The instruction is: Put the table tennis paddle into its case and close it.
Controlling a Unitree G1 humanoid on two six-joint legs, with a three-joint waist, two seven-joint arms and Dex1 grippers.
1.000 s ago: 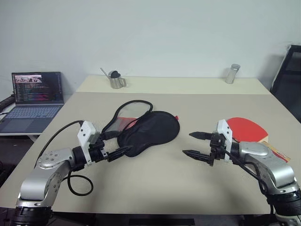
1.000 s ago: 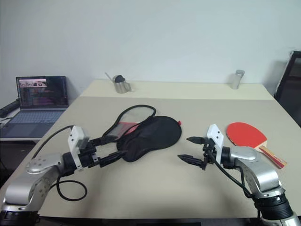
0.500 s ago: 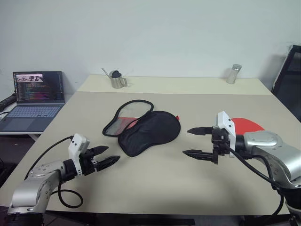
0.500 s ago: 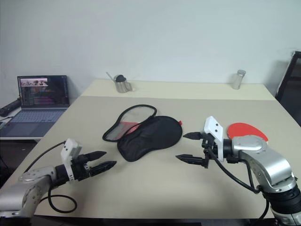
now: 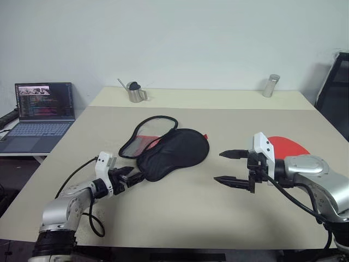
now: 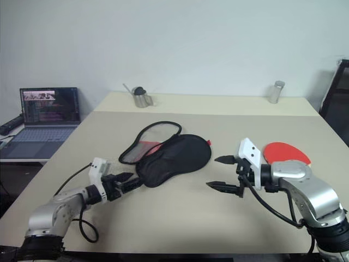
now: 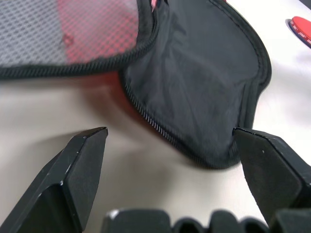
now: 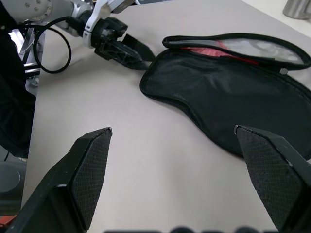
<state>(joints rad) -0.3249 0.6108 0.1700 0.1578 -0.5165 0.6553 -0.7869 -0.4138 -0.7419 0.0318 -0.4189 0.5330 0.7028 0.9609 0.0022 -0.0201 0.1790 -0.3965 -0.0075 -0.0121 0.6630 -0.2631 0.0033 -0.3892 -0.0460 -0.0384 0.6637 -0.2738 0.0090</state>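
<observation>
Case: the case [image 5: 172,152] is laid near the middle of the table [image 5: 180,213], black side up, with its flap folded back toward the far left so that grey mesh over red lining is exposed.
Case, left wrist view: the zip teeth along the black edge [image 7: 160,130] and the weave of the mesh are made out close up; a sliver of the red paddle is caught at the far corner.
Paddle: the table tennis paddle [image 6: 286,151] is seen flat on the table at the right, well apart from the case, partly covered by the right arm; its handle is hidden.
Left gripper: the left gripper [image 5: 132,177] is held low over the table, fingers spread apart and empty, just beside the case's narrow near end; contact cannot be told.
Right gripper: the right gripper [image 5: 230,167] is held above the table between case and paddle, fingers wide apart, nothing in them.
Right wrist view: the left gripper [image 8: 127,48] is shown pointing at the case's tip.
Background: a laptop [image 5: 39,115] is seen on a side desk at the left, a metal cup [image 5: 134,93] and a metal cylinder [image 5: 269,85] at the far edge.
</observation>
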